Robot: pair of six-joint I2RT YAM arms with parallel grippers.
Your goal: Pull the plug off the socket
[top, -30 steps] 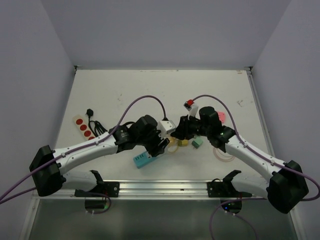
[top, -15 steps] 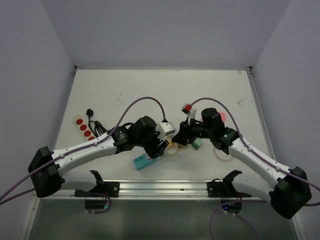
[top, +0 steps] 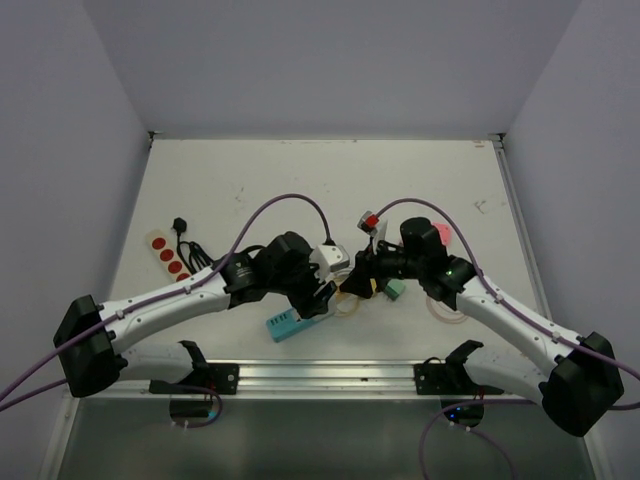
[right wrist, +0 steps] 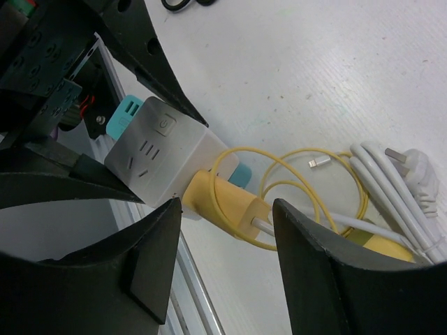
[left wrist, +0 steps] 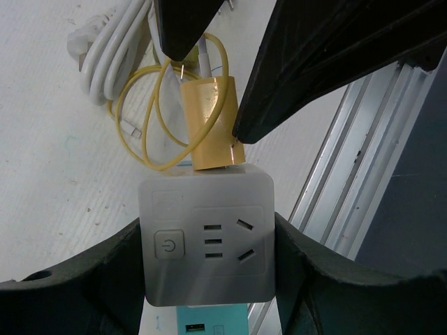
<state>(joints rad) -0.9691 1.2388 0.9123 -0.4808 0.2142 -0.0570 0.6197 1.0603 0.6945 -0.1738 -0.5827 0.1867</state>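
Left gripper, seen from its own wrist camera, is closed on the white socket cube, one finger against each side. A yellow plug sits fully in the cube's far face. The right gripper comes in around it, with a finger on either flank. A yellow cable loops loosely behind.

From the right wrist, the plug's barrel lies between the widening fingers. I take them not to be pressing on it.

That plug looks like hard, smooth plastic, light and stubby. I'd guess the only resistance is the prongs' friction. The body is the place to hold, not the soft cable, with a straight pull away from the braced cube.

From above, cube and plug meet between the two arms near the front of the worktop.
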